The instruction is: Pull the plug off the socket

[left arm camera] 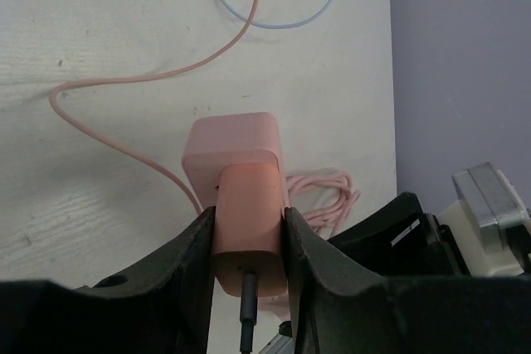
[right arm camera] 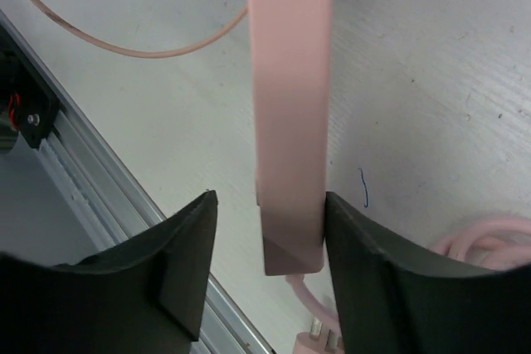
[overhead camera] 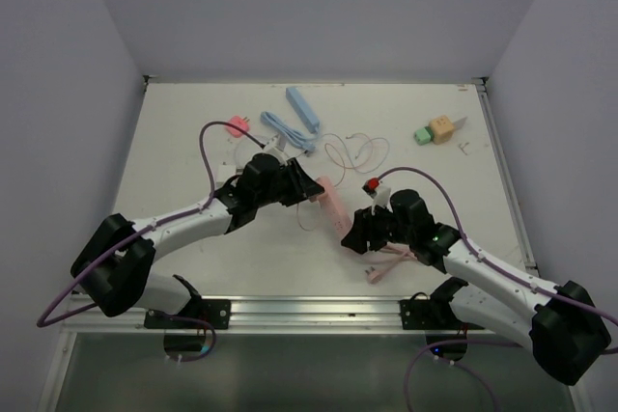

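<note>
A pink power strip (overhead camera: 334, 207) is held up above the white table between my two arms. In the left wrist view its end block (left arm camera: 234, 145) has a pink plug (left arm camera: 249, 205) standing in it, with a dark cable (left arm camera: 246, 308) leaving the plug's back. My left gripper (left arm camera: 249, 215) is shut on the plug, both fingers pressed to its sides; in the top view it (overhead camera: 309, 190) sits at the strip's far end. My right gripper (right arm camera: 270, 201) straddles the strip's near end (right arm camera: 290, 105). The right finger touches the strip and the left finger stands apart. In the top view it (overhead camera: 358, 235) sits at the strip's near end.
The strip's own pink cord lies coiled (overhead camera: 386, 262) by the right gripper, near the table's front rail (overhead camera: 309, 311). A thin pink cable (overhead camera: 352, 151) loops behind the strip. At the back lie a blue power strip (overhead camera: 303, 108) with its cable, a pink plug (overhead camera: 237, 125) and small green and tan blocks (overhead camera: 435, 130).
</note>
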You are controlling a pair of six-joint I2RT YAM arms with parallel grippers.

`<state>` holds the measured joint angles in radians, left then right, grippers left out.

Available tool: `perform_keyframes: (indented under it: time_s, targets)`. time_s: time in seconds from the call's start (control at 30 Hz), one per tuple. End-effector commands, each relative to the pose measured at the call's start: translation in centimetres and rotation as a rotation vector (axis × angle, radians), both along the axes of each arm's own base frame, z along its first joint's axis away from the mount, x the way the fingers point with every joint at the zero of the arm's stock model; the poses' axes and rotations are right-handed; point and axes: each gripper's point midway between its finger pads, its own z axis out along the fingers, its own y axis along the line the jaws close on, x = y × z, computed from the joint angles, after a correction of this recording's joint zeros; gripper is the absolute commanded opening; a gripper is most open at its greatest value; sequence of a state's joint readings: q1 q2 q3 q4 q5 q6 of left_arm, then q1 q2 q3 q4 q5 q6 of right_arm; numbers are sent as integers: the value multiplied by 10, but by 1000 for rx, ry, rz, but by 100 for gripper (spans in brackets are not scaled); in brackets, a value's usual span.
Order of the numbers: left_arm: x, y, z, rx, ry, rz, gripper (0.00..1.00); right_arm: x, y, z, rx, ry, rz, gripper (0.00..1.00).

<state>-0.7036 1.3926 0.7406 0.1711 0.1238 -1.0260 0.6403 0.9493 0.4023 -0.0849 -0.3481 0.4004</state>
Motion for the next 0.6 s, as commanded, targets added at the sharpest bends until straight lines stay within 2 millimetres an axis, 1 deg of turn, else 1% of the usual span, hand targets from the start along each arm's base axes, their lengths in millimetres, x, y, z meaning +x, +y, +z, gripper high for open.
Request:
perform_keyframes:
  time_s: [0.0,0.07,0.13,0.2,0.23,0.37,0.4,0.43,0.53,0.57]
  targets:
    - [-4,-6,16,-37,-61,-29,0,23,14,30,76,-106,-24,60]
    - [-6,-6,15,-32,-67,-34,0,27,17,33,89,-95,-42,69]
    - [-8,-6,16,-28,-75,-40,0,33,22,36,97,-87,-55,74]
    - [-10,-8,19,-34,-83,-47,0,40,25,40,99,-90,-67,75]
    - [-10,-7,20,-34,-87,-48,0,47,26,41,89,-97,-85,75]
    - [-13,-10,25,-37,-105,-60,0,61,31,42,82,-114,-104,76]
    - [-15,-11,25,-35,-104,-63,0,66,35,49,94,-130,-102,76]
    - [-16,-12,24,-33,-105,-69,0,67,38,45,87,-116,-96,73]
    - [-17,-13,25,-34,-108,-74,0,75,45,48,95,-119,-92,60]
    - [-18,-14,24,-32,-109,-75,0,77,47,44,93,-106,-87,57]
